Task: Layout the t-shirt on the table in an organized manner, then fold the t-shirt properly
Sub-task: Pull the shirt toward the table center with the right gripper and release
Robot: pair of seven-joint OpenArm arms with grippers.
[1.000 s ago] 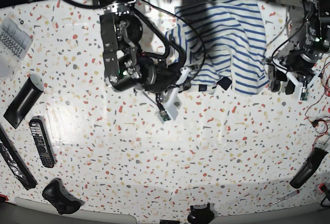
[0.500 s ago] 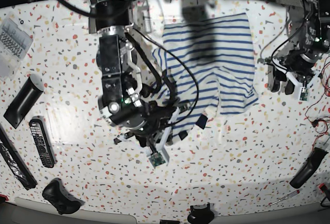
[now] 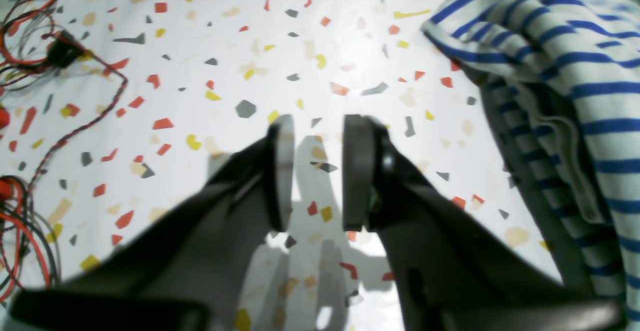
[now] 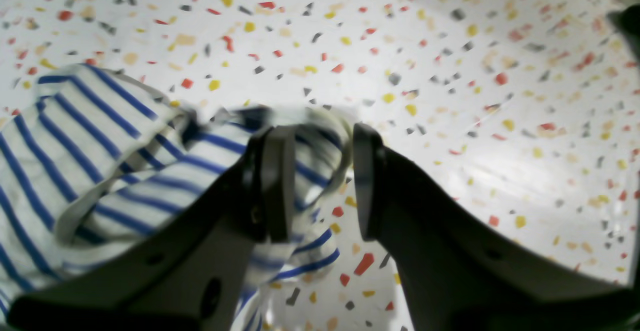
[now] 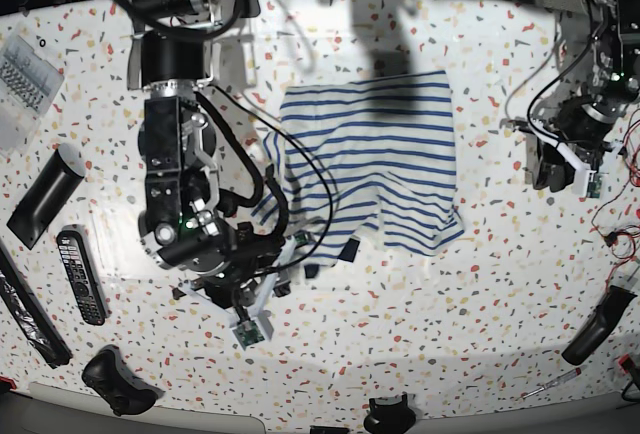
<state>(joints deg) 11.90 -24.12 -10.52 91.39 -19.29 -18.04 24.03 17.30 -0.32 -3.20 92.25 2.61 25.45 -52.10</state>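
Well, t-shirt (image 5: 415, 124) (rumpled) near right jaws.

The t-shirt (image 5: 370, 134) is white with blue stripes; the table (image 5: 480, 324) beneath it is white, flecked with red, yellow and grey.

Rumpled blue-striped white t-shirt (image 5: 385, 134), partly folded over, on speckled table (image 5: 480, 314)
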